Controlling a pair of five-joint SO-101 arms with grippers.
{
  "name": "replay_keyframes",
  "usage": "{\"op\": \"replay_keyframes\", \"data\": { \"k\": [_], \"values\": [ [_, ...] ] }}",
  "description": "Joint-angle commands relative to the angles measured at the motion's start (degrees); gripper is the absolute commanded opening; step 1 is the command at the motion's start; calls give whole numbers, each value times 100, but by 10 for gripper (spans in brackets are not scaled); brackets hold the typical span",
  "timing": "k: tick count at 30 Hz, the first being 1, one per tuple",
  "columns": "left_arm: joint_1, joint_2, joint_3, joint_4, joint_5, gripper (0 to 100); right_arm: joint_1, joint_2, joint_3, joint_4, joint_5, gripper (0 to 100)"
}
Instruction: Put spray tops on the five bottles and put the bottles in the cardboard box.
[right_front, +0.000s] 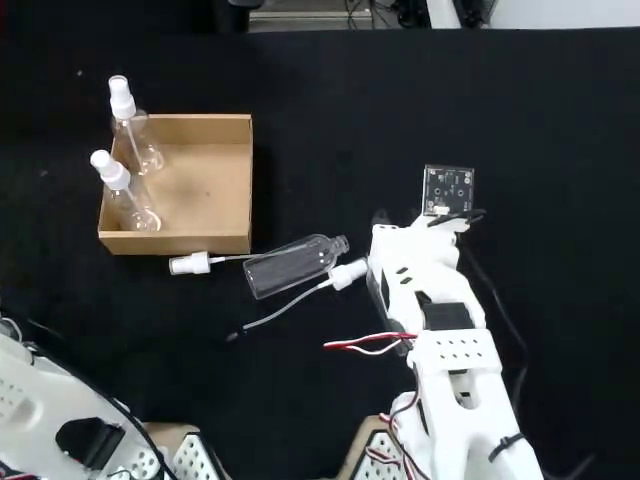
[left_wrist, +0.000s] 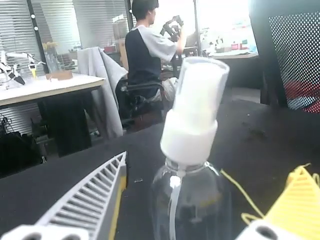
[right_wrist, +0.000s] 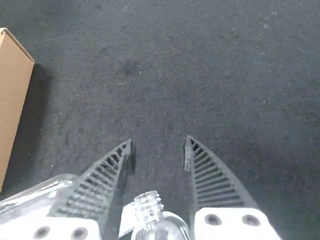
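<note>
**Holding 1, Boxed 2**

Grips open bottle (right_wrist: 150, 212) in right gripper (right_wrist: 158, 144). Cannot tell hold of left gripper (left_wrist: 210, 162) around upright topped bottle (left_wrist: 192, 150). Shows 2 capped bottles (right_front: 140, 150) (right_front: 135, 210) standing in box (right_front: 205, 185); beside box, flat bottle (right_front: 295, 265) and 2 tops (right_front: 190, 264) (right_front: 347, 274) lying on table (right_front: 520, 110).

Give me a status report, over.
Left gripper around a capped bottle; right gripper around an uncapped bottle, grips unclear. Two capped bottles in cardboard box. One open bottle, two spray tops loose on table.
</note>
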Motion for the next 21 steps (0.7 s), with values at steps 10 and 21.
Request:
{"op": "replay_keyframes", "data": {
  "k": [10,21],
  "values": [
    [92,-343,-400,809,-62,333,53,-84,-31,-149,53,141],
    [101,-352,-391,809,-62,17,53,-84,-31,-149,53,141]
  ]
}}
